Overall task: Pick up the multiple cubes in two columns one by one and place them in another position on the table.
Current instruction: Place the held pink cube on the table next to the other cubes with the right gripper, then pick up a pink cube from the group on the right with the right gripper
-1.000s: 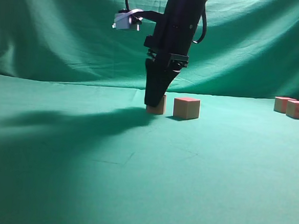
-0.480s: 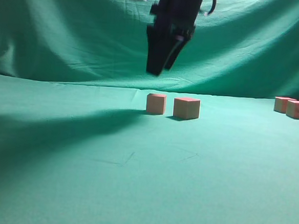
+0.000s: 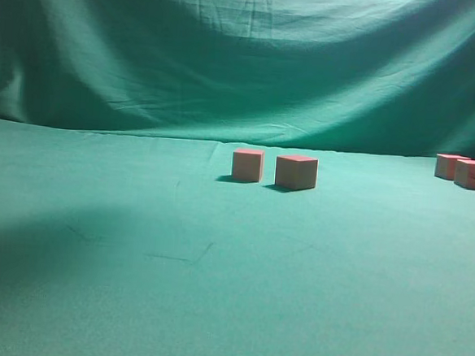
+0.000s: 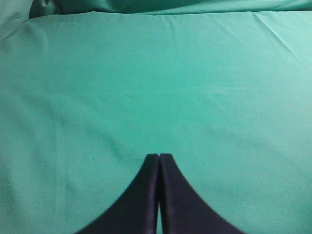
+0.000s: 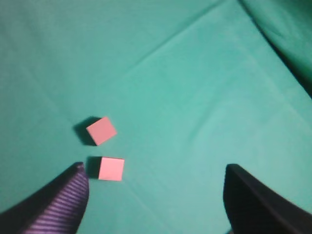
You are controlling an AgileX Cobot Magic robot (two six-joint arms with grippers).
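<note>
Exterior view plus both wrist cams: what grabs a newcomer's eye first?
Two pink-topped cubes sit side by side, apart, mid-table on the green cloth, with more cubes lined up at the far right edge. From above, the right gripper hangs wide open over the pair. The left gripper is pinched shut over bare cloth.

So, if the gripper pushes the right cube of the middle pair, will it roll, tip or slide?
The right cube will probably slide or turn rather than roll: its faces are flat and its edges sharp. Tipping seems unlikely, since it sits flat and is as wide as tall. The green cloth is slightly wrinkled, so it may catch. The left cube stands close and could be bumped.
</note>
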